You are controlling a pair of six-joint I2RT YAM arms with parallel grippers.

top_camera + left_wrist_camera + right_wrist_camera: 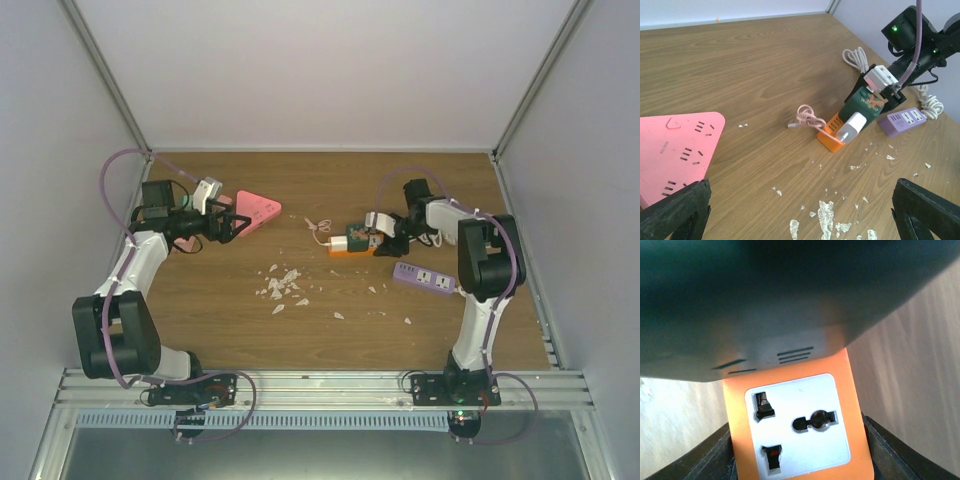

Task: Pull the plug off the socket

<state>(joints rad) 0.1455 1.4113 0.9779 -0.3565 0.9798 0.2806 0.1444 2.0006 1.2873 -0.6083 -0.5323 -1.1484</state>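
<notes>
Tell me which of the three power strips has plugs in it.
The short orange socket block: a white plug and a dark green adapter sit in it. The pink triangular strip and the purple strip show only empty outlets.

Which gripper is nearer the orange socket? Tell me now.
Right. The right gripper is at the orange socket, with a finger on each side of it. The left gripper is far off on the table's left side, beside the pink power strip.
</notes>
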